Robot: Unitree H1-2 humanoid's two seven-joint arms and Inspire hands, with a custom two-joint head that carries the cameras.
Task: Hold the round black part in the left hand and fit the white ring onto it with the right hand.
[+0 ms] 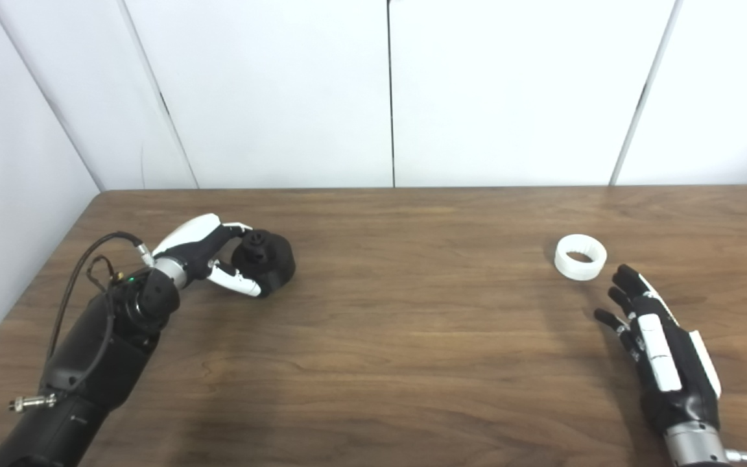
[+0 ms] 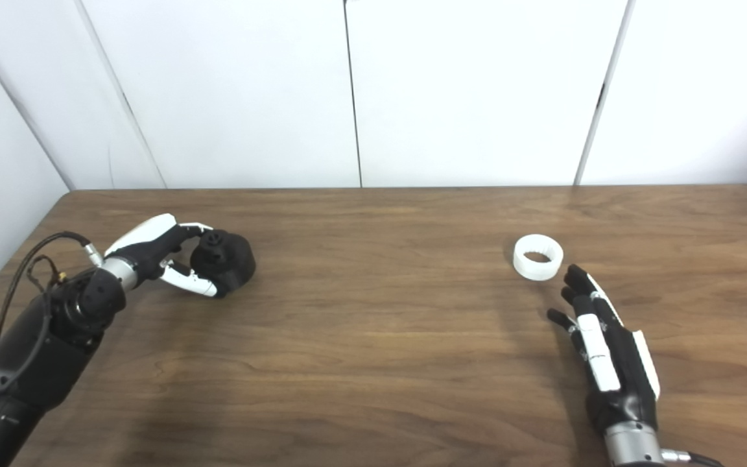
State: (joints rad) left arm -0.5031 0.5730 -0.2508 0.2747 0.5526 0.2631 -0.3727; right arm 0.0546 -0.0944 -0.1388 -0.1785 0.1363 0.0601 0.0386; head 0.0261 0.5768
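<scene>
The left hand (image 1: 218, 256) lies low on the brown wooden desk (image 1: 399, 337) with its fingers (image 1: 238, 280) curled around the round black part (image 1: 266, 258); the thumb lies along the part's near side and the other fingers reach around its far side, so the part sits enclosed between them. The part rests on the desk (whether it is lifted at all cannot be told) with a small knobbed hub on its upper face, so its axis runs roughly upward with a slight tilt toward the hand. No writing or label can be read on it.

The white ring (image 1: 580, 257) lies flat on the desk just beyond the fingertips (image 1: 626, 275) of the right hand (image 1: 662, 350), hole facing up, fine ridges lining its inner wall. That hand holds nothing, fingers extended and spread toward the ring, apart from it.
</scene>
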